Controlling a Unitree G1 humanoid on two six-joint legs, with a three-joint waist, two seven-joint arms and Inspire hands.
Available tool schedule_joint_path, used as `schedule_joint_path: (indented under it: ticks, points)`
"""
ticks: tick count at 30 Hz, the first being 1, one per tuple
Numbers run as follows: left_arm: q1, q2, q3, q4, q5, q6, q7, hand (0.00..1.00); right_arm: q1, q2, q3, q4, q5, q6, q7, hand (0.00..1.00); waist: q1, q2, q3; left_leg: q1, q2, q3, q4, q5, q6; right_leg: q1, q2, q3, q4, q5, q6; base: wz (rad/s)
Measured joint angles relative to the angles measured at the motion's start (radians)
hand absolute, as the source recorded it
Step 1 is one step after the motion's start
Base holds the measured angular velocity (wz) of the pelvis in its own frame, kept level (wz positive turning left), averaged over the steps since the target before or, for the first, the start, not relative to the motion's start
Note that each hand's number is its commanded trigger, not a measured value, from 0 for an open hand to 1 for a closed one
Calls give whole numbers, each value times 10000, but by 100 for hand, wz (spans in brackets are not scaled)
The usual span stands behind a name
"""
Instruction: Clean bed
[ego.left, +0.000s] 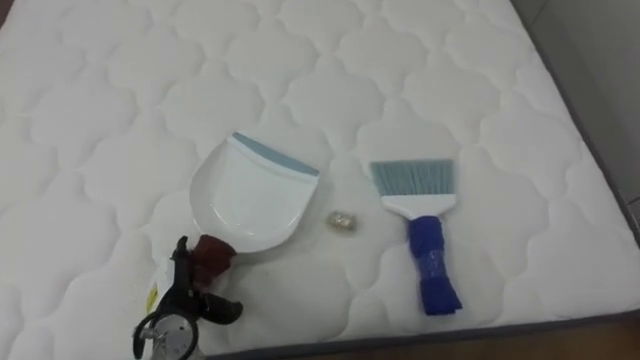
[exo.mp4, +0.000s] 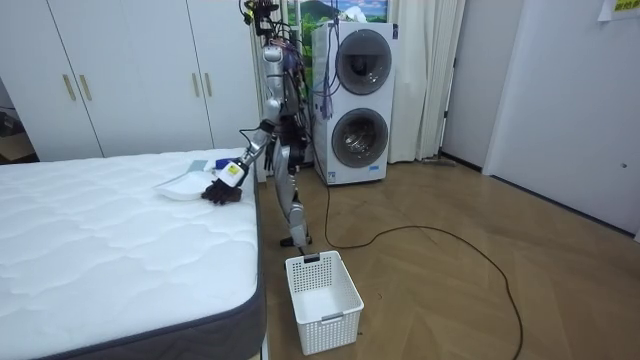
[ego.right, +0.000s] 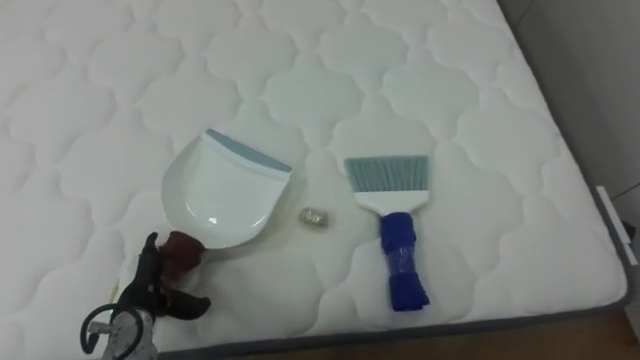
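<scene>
A white dustpan with a pale blue lip and a dark red handle lies on the white quilted mattress. To its right lies a brush with pale blue bristles and a blue-wrapped handle. A small crumpled scrap rests between them. My left hand is at the near edge, right by the red handle, with dark fingers spread: one points up beside the handle, the thumb points right below it. In the room view I stand at the bed's side with that hand at the dustpan.
The mattress's near edge runs along the bottom, its right edge beside the wardrobe. A white plastic basket stands on the wooden floor by the bed. Stacked washing machines stand behind me.
</scene>
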Motion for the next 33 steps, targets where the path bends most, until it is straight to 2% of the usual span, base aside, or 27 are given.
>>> schedule_joint_path:
  ticks: [7, 10, 16, 17, 18, 20, 22, 23, 24, 25, 30, 33]
  points:
    - [-449, -109, -10, 542, -990, 1, 102, 0, -215, 70, 9, 5, 280, 80, -226, 0, -207, 46, 49, -442, 1, 97, 213, 3, 0, -534, -82, 44, 354, -60, -12, -2]
    - [-686, -134, -14, 791, -1037, 3, 178, 0, -264, 60, 8, -8, 292, 75, -293, 0, -221, 99, 80, -593, 2, 103, 277, 2, 0, -668, -85, 45, 411, -73, -15, 0]
    - [-798, -156, -37, 939, -1084, -2, 372, 0, -338, 48, 3, -35, 336, 67, -382, 0, -306, 125, 83, -800, -7, 175, 337, 3, -1, -1016, -155, 103, 769, -223, -52, 0]
    - [-902, -140, -104, 1096, -1080, 6, 408, 3, -366, 52, 4, -52, 342, 69, -458, 0, -313, 122, 84, -845, -7, 254, 363, 3, 0, -1127, -174, 147, 899, -266, -59, 0]
    - [-998, -120, -217, 1218, -1078, 63, 469, 14, -400, 53, 8, -59, 334, 75, -539, 0, -319, 120, 86, -872, -8, 300, 371, 3, -1, -1202, -184, 163, 982, -292, -69, -6]
    - [-1102, -125, -226, 1363, -1071, 158, 518, 14, -415, 63, 3, -60, 334, 80, -613, 0, -348, 119, 89, -884, -12, 347, 414, 3, -1, -1272, -207, 194, 1112, -357, -80, -3]
    - [-1276, -104, -219, 1594, -1068, 245, 564, 27, -429, 67, -2, -65, 344, 88, -629, 0, -520, 154, 110, -1028, -15, 347, 611, 1, -3, -1328, -229, 172, 1144, -406, -94, 8]
    - [-1314, -99, -219, 1598, -1068, 289, 584, 48, -428, 68, -2, -61, 361, 98, -636, 0, -522, 156, 122, -1044, -15, 348, 628, 1, -4, -1341, -226, 169, 1156, -406, -96, 6]
    - [-1387, -79, -216, 1626, -1038, 367, 612, 60, -424, 67, -13, -57, 378, 172, -656, 0, -528, 151, 127, -1054, -14, 360, 626, 0, -6, -1385, -230, 172, 1214, -422, -115, 0]
    - [-1486, -11, -208, 1754, -927, 421, 709, 100, -424, 59, -13, -54, 376, 244, -665, 0, -545, 149, 127, -1069, -10, 416, 625, 0, -7, -1433, -237, 179, 1270, -438, -120, 0]
    - [-1836, 484, -191, 1867, -872, 746, 877, 100, -304, 21, -13, -66, 379, 503, -677, 0, -595, 164, 120, -1214, -15, 443, 623, 7, -16, -1651, -288, 177, 1438, -463, -133, 0]
    - [-1838, 554, -192, 1903, -881, 960, 1005, 100, -121, 22, -5, -159, 382, 639, -701, 0, -742, 178, 113, -1212, -23, 453, 614, 8, -12, -1641, -325, 182, 1443, -490, -100, 0]
